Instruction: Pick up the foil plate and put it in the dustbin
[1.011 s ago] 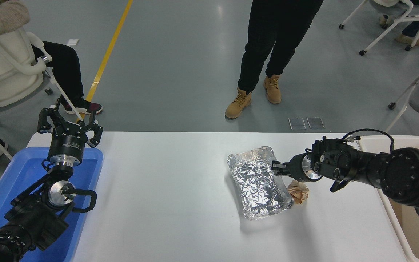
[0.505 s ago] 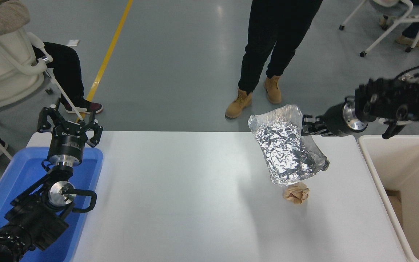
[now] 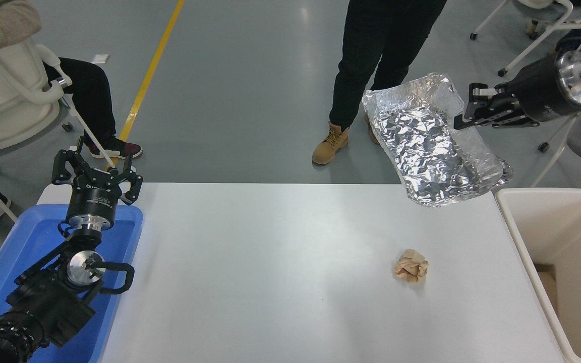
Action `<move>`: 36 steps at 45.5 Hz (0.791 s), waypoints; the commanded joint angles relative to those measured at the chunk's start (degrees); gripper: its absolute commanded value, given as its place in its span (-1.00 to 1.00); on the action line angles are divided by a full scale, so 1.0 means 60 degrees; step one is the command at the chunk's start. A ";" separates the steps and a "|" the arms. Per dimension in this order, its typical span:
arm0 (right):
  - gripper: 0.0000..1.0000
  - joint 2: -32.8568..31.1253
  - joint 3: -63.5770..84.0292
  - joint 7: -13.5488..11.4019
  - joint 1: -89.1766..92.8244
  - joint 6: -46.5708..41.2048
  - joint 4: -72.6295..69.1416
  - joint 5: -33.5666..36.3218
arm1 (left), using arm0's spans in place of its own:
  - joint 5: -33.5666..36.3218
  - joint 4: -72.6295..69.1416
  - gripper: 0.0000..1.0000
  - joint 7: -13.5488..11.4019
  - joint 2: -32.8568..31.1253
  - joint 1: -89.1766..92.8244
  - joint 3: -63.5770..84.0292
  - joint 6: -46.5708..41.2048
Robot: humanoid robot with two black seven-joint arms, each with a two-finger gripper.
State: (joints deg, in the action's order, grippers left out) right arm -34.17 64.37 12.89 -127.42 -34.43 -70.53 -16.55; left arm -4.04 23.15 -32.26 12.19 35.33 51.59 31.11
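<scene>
R gripper (image 3: 464, 115) clamped on right rim of foil plate (image 3: 429, 146), which hangs tilted in the air above table's (image 3: 270, 262) far right corner, just left of dustbin (image 3: 522, 229). L gripper (image 3: 96, 171) parked w/ fingers apart over blue tray (image 3: 38, 237). Crumpled brown paper ball (image 3: 411, 265) on table.

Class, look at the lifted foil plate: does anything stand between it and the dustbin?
Nothing visible does. The right gripper holds the foil plate in the air just beyond the table's far right corner, and the dustbin stands open to its right.
</scene>
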 commanded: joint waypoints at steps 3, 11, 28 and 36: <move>-1.00 -0.0048 0.0112 -0.0038 -0.0458 -0.0209 -0.0110 -0.0040 | 0.0000 -0.0006 0.98 0.0000 0.0004 0.0000 0.0000 0.0000; -1.00 -0.0047 0.0112 -0.0082 -0.0297 -0.0136 -0.0052 -0.0040 | 0.0000 -0.0006 0.98 0.0000 0.0004 0.0000 0.0000 0.0000; -1.00 -0.0077 -0.0049 -0.0126 0.2484 0.0932 0.3153 0.0165 | 0.0000 0.0009 0.98 0.0000 0.0004 0.0000 0.0000 0.0000; -1.00 -0.0004 -0.0269 -0.0141 0.4988 0.1314 0.6434 0.1306 | 0.0000 0.0009 0.98 0.0000 0.0004 0.0000 0.0000 0.0000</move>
State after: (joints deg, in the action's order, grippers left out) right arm -34.52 64.01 12.16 -114.02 -29.82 -53.28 -14.90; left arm -4.03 23.15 -32.25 12.22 35.33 51.59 31.11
